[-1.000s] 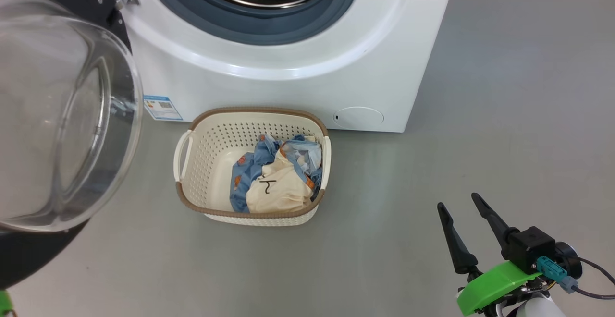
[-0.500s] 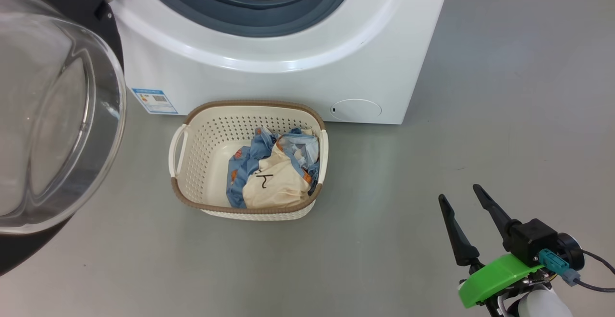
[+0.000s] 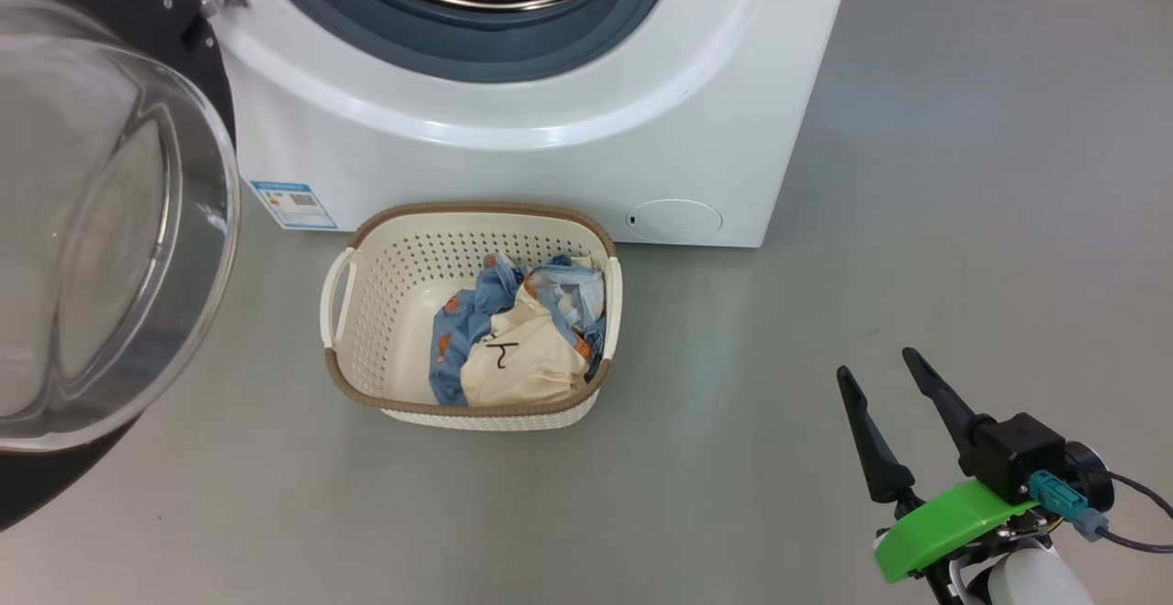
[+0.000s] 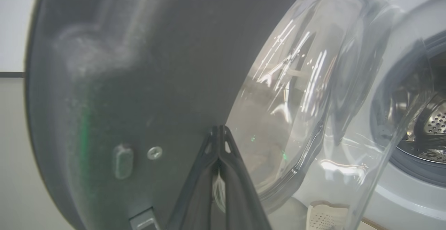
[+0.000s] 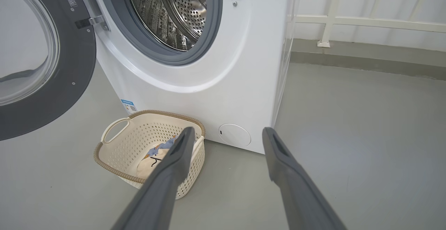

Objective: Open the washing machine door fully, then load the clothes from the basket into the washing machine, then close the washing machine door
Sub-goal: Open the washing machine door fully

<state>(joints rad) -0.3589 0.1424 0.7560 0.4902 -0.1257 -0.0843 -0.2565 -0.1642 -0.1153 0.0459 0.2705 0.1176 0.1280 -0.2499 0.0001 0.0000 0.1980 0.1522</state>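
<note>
The white washing machine stands open, its steel drum bare inside. Its black door with the clear glass bowl hangs swung out to the left. The cream basket sits on the floor right in front of the machine, with the clothes, blue printed and cream pieces, heaped in its right half. My right gripper hovers open and empty to the right of the basket; in the right wrist view the right gripper points at the machine's lower front. My left gripper is shut, tips close to the door's dark inner face.
A blue label sticker and a round flap mark the machine's lower front. Grey floor spreads to the right of the machine. A white railing and wall run behind, right of the machine.
The whole head picture has shifted slightly, so the camera moved. The door, basket and clothes stay put, and the right gripper holds nearly the same place, still open.
</note>
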